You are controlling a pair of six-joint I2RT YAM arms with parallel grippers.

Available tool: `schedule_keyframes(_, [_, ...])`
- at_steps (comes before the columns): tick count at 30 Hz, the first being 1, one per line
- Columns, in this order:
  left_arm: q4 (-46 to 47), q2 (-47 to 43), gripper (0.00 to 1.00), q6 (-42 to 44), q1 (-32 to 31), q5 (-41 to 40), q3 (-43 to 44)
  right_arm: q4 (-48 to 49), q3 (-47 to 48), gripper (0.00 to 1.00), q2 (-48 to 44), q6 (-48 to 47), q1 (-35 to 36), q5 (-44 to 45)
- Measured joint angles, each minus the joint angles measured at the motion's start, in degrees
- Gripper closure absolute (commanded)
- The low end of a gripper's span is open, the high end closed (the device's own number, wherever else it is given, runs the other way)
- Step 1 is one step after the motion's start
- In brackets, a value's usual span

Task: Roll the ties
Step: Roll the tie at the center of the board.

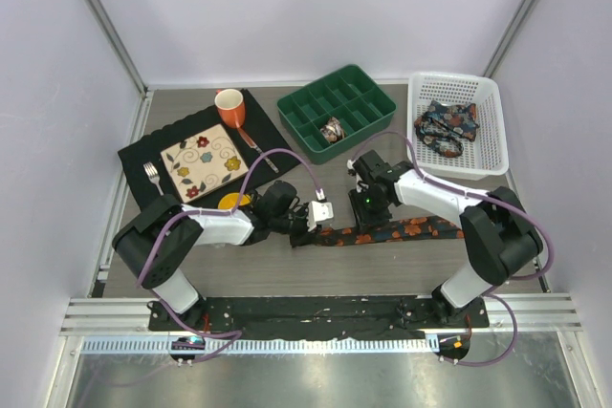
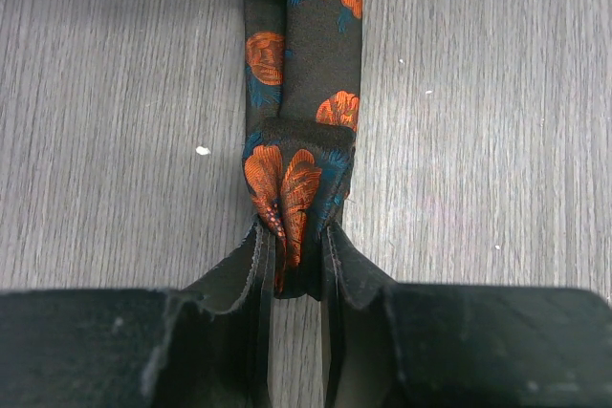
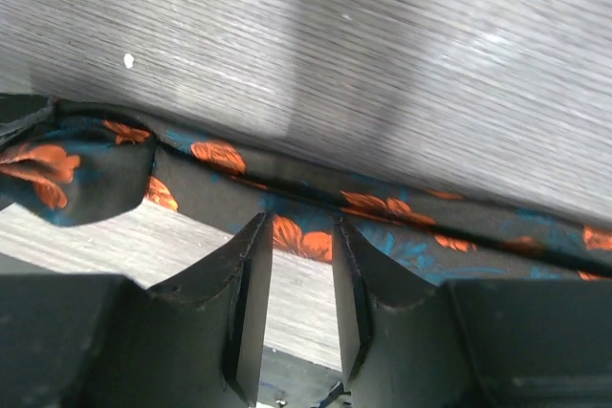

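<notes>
Our left pincer is clamped on the folded end of the tie. In the left wrist view both fingers press against a small doubled-over fold of dark cloth with orange flowers. The rest of the strip runs straight away from the fingertips, flat on the grey wood-grain table. From above we see the same tie lying as a long strip across the near middle of the table, its left end at the left pincer and its length stretching off to the right, past the right arm.

Our right pincer sits over that strip, partway along it. In the right wrist view its jaws stand a little apart, with the near edge of the tie crossing right at the fingertips. We cannot tell whether they nip the cloth or merely touch it.

Further back, a coiled tie rests in one compartment of the green tray. A loose bundle of ties lies in the white basket, well apart from both pincers.
</notes>
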Motion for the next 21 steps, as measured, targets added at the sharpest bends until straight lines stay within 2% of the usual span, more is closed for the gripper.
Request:
schedule_keyframes(3, [0.0,0.0,0.94,0.0,0.2,0.1,0.0,0.0,0.6,0.65,1.7,-0.5,1.6,1.1])
schedule_keyframes(6, [0.0,0.1,0.94,0.0,0.2,0.2,0.0,0.0,0.9,0.74,3.3,-0.9,2.8,1.7])
schedule_keyframes(10, [0.0,0.2,0.94,0.0,0.3,0.5,0.1,-0.2,1.2,0.99,4.0,-1.3,3.2,2.2])
schedule_keyframes(21, [-0.1,0.2,0.94,0.3,0.3,0.6,0.2,-1.3,3.7,0.99,4.0,-1.7,3.2,4.4])
